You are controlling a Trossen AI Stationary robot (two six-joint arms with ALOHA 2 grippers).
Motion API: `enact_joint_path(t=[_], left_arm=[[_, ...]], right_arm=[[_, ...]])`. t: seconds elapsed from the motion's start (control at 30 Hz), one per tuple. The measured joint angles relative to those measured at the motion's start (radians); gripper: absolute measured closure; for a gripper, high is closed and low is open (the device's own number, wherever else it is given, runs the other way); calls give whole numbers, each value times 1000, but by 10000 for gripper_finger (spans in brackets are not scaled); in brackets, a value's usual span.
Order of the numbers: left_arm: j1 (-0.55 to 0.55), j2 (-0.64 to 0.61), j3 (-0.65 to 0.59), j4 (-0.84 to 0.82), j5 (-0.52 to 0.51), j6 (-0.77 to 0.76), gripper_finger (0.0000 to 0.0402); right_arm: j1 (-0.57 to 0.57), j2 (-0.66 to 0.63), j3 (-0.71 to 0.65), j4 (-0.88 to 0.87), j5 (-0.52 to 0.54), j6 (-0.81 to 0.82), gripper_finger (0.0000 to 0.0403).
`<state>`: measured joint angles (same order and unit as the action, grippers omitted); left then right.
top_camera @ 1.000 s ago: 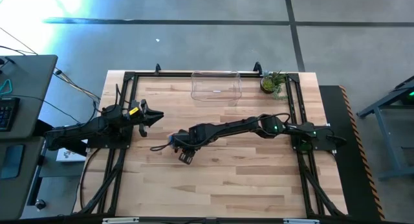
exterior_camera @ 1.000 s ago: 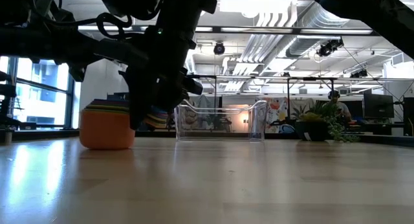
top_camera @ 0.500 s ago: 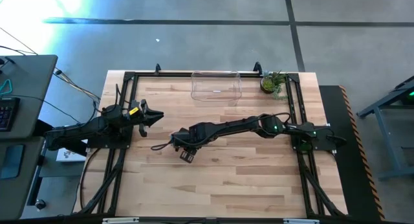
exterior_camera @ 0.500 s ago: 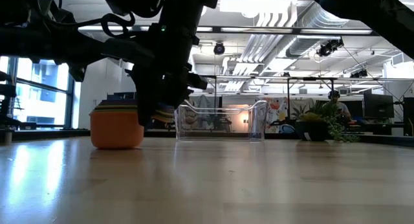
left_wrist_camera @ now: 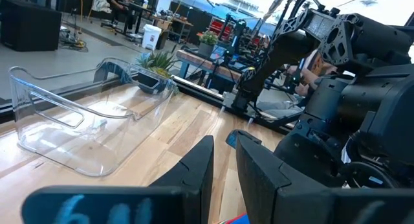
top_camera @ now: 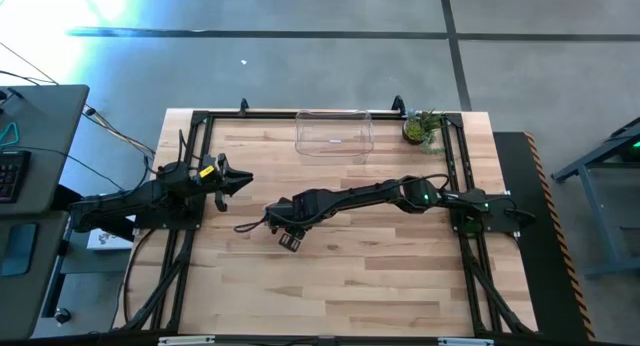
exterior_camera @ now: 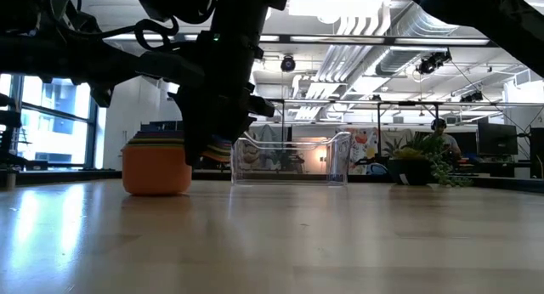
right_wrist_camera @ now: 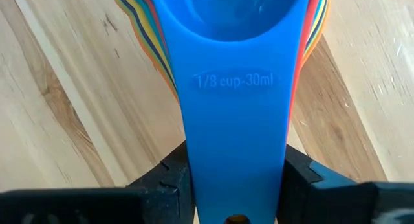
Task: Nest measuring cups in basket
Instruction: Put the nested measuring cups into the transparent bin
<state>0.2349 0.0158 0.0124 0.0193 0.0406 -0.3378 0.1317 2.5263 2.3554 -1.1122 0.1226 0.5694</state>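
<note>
The measuring cups (right_wrist_camera: 236,30) sit nested in one stack: a blue cup on top, with yellow, orange and red rims showing under it. In the low view the stack (exterior_camera: 157,166) shows its orange outer bowl standing on the table. My right gripper (top_camera: 288,238) reaches to the table's middle left and is shut on the stacked handles. The clear basket (top_camera: 334,134) stands at the far edge. My left gripper (top_camera: 240,179) waits level at the left, its fingers almost together with nothing between them. My right gripper pinches the stacked handles (right_wrist_camera: 200,172) by their two long edges, one finger (right_wrist_camera: 169,179) on each side, a little way back from the bowls. It comes steeply from above, with the handles running back between the fingers. The outer bowl's bottom (exterior_camera: 157,190) rests on the table.
A small potted plant (top_camera: 422,128) stands right of the basket at the far right corner. A black frame (top_camera: 200,121) runs round the tabletop. Bare wood lies between the stack and the basket and across the near half.
The stack of cups has slid a short way along the table toward its right edge, staying upright, drawn by my right gripper, which keeps its hold.
</note>
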Motion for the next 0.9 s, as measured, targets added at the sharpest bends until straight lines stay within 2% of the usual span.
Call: enact_joint_path(t=[0.9], left_arm=[[0,0,0,0,0,0,344]], right_arm=[[-19,-40,1,-27,35,31,276]])
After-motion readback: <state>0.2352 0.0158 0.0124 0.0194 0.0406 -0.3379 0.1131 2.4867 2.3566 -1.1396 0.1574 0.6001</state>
